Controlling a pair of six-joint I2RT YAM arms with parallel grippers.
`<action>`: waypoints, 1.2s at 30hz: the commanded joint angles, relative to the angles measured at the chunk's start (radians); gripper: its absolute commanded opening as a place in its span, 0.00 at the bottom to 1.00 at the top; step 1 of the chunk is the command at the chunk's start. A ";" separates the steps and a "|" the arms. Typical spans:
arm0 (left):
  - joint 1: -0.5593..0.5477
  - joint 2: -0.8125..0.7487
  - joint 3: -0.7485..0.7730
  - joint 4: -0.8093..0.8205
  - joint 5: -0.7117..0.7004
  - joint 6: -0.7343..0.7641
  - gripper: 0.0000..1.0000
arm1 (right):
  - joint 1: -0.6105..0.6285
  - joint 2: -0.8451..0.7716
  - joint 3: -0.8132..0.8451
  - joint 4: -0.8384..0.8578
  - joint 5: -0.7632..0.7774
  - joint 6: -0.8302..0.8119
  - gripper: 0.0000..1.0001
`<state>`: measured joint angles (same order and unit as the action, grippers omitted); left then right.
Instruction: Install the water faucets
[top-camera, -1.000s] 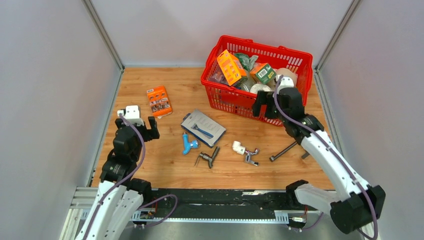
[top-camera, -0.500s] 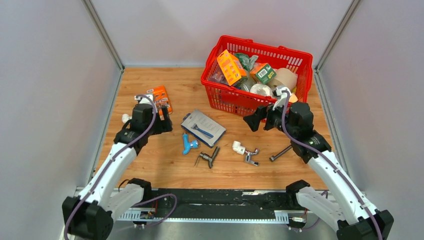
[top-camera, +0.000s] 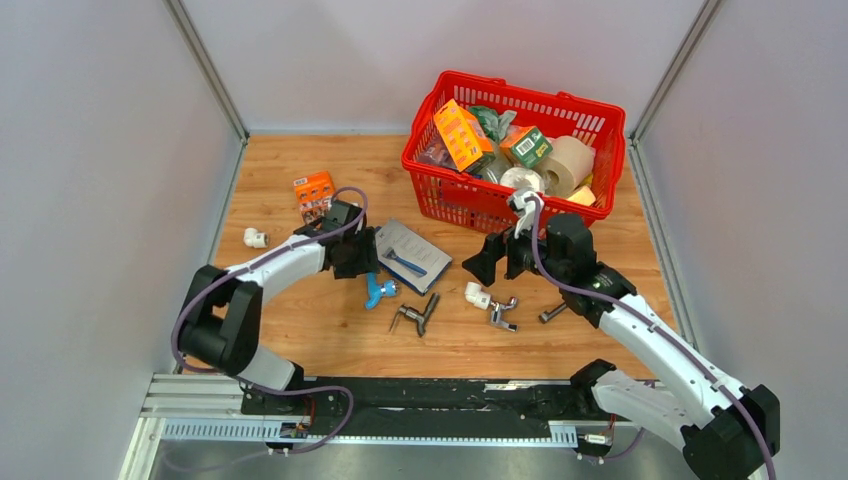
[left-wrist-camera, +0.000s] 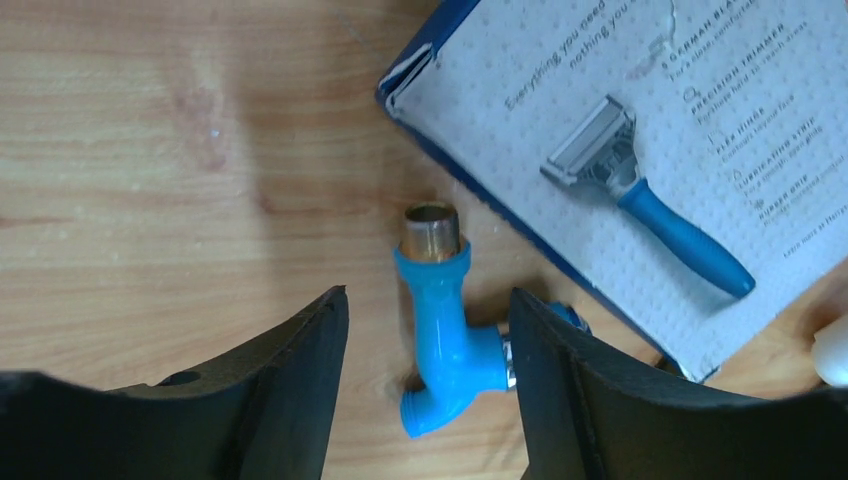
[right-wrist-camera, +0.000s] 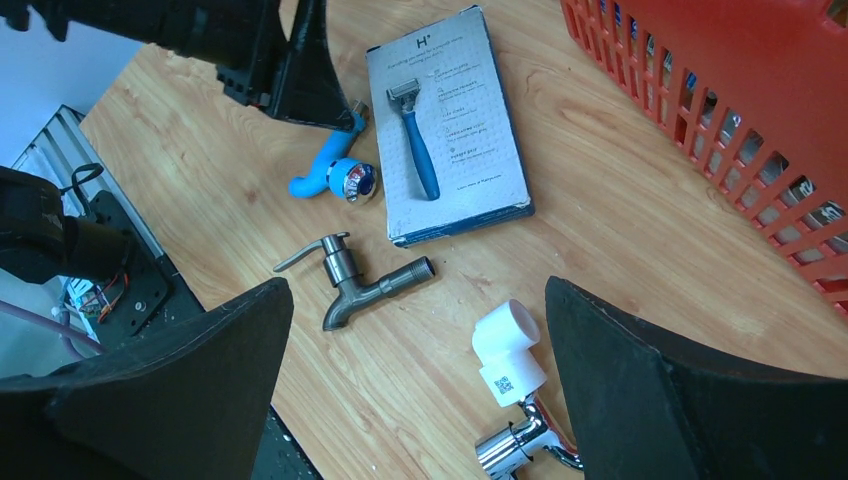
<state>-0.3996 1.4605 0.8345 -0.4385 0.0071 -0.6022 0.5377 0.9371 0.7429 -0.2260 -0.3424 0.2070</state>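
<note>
Light-blue plastic marks your target: the water faucet (left-wrist-camera: 445, 330) lies flat on the table (top-camera: 300, 330), at 7 o'clock from the razor pack (top-camera: 415, 258) and just beside it. The left claw (left-wrist-camera: 428, 300) is released. Its fingers straddle the blue barrel with a gap on each side, and nothing is gripped. Centre the barrel between the fingers, descend until they flank it fully, then clench on the straight section below the brass thread, not on the handle at 3 o'clock. Watch the pack's edge, close to the finger on that side. The right claw (right-wrist-camera: 415, 290) hangs spread wide and empty near the chrome tap (right-wrist-camera: 510, 370). The wood-grain table probably lets hard plastic slide. Plain grey walls enclose it at 9, 12 and 3 o'clock, and a red basket (top-camera: 450, 205) occupies 1 o'clock.
</note>
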 joint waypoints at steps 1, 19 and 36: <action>-0.013 0.101 0.077 0.050 -0.004 -0.011 0.67 | 0.008 -0.004 -0.007 0.053 0.000 -0.018 1.00; -0.028 -0.020 -0.037 0.148 -0.013 -0.180 0.00 | 0.054 0.028 -0.059 0.168 0.011 0.017 1.00; -0.044 -0.451 -0.288 0.472 0.059 -0.786 0.00 | 0.315 0.144 -0.227 0.655 0.163 0.161 1.00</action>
<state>-0.4255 1.0706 0.5751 -0.1112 0.0334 -1.1595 0.8379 1.0534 0.5579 0.1989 -0.2176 0.2989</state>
